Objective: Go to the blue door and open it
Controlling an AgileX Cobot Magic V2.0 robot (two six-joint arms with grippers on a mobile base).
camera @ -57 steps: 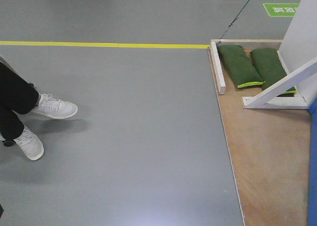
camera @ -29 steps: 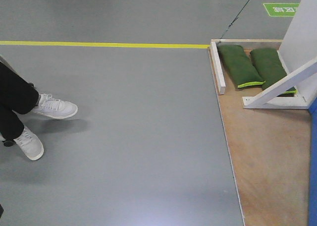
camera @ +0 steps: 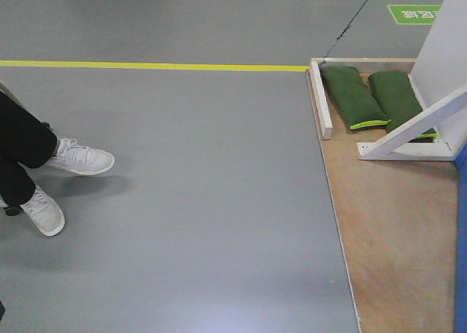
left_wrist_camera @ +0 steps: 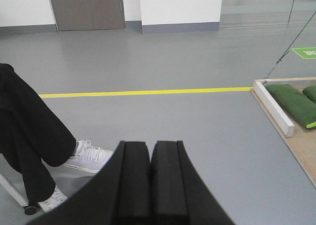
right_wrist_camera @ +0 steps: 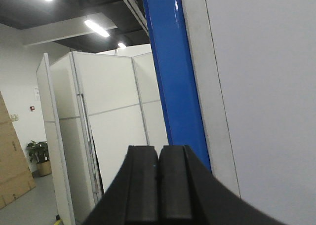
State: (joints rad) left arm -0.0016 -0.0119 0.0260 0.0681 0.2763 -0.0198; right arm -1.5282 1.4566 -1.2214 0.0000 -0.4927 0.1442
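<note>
2 sandbags [camera: 352, 96] (green) on base [camera: 394, 231] near blue door [right_wrist_camera: 174, 67].

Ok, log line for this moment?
left jaws: shut, empty | right jaws: shut, empty | tall glossy blue door panel: ahead of right jaws, untouched

Industrial test hall, grey painted floor [camera: 182, 201], yellow line [camera: 146, 66], white partitions [right_wrist_camera: 108, 136]

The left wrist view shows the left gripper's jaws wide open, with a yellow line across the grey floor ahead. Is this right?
Not quite: the left gripper has its jaws shut together, as the left wrist view shows. The yellow line does cross the grey floor ahead.
</note>
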